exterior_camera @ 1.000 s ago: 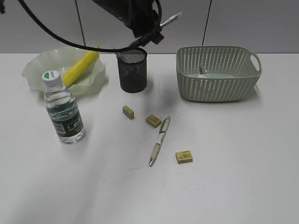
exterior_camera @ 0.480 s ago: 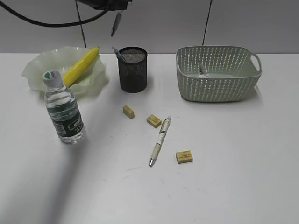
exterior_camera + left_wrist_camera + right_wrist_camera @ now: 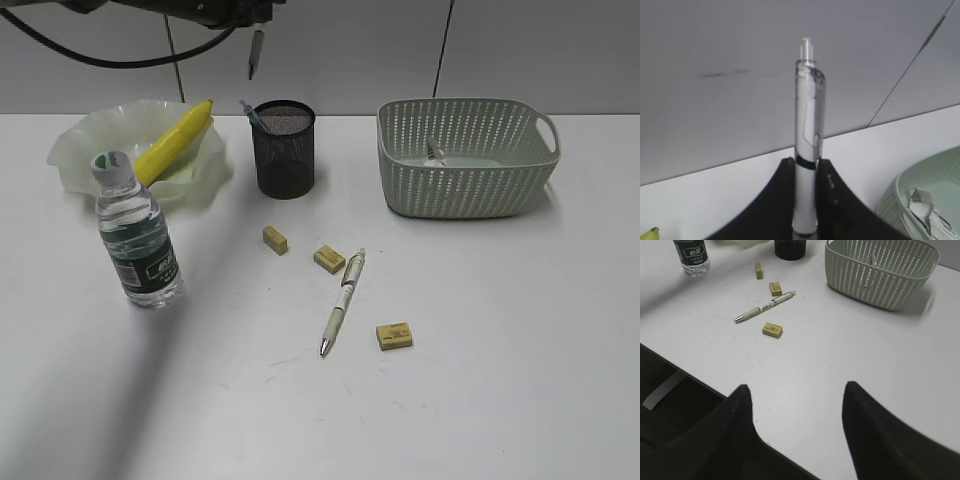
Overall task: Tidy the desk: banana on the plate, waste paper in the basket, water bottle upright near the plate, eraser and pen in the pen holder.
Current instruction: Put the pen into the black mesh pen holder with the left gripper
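My left gripper (image 3: 805,165) is shut on a clear pen (image 3: 809,110). In the exterior view that pen (image 3: 255,55) hangs tip down at the top edge, above and left of the black mesh pen holder (image 3: 284,150). Another pen (image 3: 248,112) leans in the holder. A white pen (image 3: 342,302) and three tan erasers (image 3: 275,239) (image 3: 329,259) (image 3: 394,335) lie on the desk. The banana (image 3: 175,140) rests on the plate (image 3: 90,150). The water bottle (image 3: 135,240) stands upright in front of the plate. Waste paper (image 3: 433,155) lies in the basket (image 3: 465,170). My right gripper (image 3: 796,390) is open and empty.
The right gripper hovers over the near desk edge (image 3: 695,375); the white pen (image 3: 765,306) and erasers (image 3: 772,329) lie ahead of it. A grey wall runs behind the desk. The basket rim (image 3: 920,175) shows at the left wrist view's lower right.
The left arm swung up and left from above the pen holder. The pen it holds turned from pointing up-right to hanging tip down. The right gripper shows no change.
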